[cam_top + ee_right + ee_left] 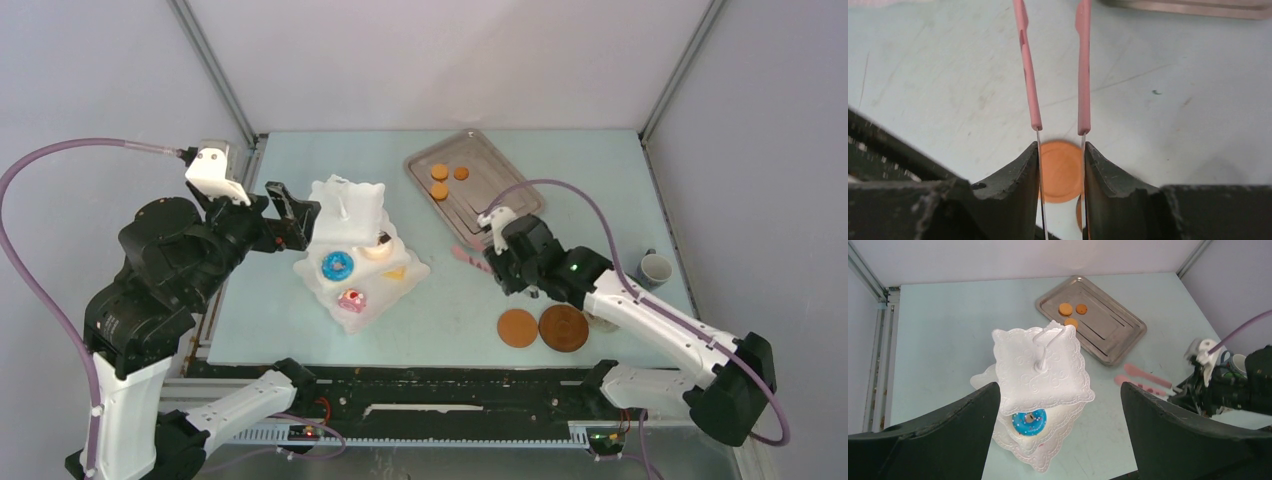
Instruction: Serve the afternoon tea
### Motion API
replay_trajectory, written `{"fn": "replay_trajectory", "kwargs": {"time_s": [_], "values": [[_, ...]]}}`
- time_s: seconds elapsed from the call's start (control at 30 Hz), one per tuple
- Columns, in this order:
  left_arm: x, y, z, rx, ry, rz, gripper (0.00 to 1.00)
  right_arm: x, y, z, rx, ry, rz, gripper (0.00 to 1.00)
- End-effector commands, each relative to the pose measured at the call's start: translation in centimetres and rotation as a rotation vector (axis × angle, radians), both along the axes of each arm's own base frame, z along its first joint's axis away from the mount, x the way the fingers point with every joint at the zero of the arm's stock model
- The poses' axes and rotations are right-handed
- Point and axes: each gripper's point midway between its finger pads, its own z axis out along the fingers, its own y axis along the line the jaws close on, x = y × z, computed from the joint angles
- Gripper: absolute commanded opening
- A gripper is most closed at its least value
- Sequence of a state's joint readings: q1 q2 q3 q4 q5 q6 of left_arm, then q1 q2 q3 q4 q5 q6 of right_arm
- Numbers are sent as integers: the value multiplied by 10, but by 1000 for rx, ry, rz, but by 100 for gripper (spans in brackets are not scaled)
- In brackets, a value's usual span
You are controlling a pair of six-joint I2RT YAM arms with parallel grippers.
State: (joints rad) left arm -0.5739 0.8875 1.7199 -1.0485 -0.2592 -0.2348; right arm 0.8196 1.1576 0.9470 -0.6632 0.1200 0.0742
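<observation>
Currently, the right gripper (497, 258) is clenching the pink tongs (1030, 75) by their thin metal shanks, just off the near corner of the silver tray (505, 200), as the afternoon tea is being served. The tongs' pink tips are standing slightly apart, carrying nothing. Their long axis is running past that corner rather than onto the tray. So the three orange biscuits (439, 172), lying together at the tray's far end, are sitting beyond the tips and off to their right. A swing toward that end looks to be what the next reach is calling for, and the right arm is plainly the nearer one.

The left gripper (292, 212), its fingers spread wide and holding nothing, is hovering well to the left of the tray, by the white three-tier stand (362, 203). The stand's top tier is lying bare, while a blue doughnut (337, 265) is showing on a lower tier. Two brown coasters (517, 327) are lying well short of the tray, toward the arms, and the mug (655, 268) is standing off the tray's right side.

In the right wrist view the tong tips are running out of frame. An orange disc (1060, 172) is showing on the table between the fingers, but it is not clear whether it is a coaster or a biscuit. The small white cup is not showing clearly anywhere, and the right arm is possibly covering it.
</observation>
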Motion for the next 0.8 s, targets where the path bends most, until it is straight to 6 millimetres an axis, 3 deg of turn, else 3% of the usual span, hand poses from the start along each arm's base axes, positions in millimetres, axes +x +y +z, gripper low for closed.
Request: {"fn": "replay_trajectory", "kwargs": {"time_s": [0.0,0.2,0.43,0.47,0.57,0.77], "values": [[2,-1,9,-15,-36,-3,98,56,-8,32,131,-107,-182,37],[-3,2,10,-21,-39,-2,98,122,-10,43,217,-96,-336,38],[-5,2,11,-31,-39,-4,98,176,19,29,213,-5,-380,38],[-5,2,11,-32,-38,-3,98,185,24,35,222,-6,-384,38],[-7,4,10,-30,-36,5,98,205,39,36,229,42,-420,38],[-7,7,9,-24,-34,16,98,222,63,29,215,180,-496,39]]}}
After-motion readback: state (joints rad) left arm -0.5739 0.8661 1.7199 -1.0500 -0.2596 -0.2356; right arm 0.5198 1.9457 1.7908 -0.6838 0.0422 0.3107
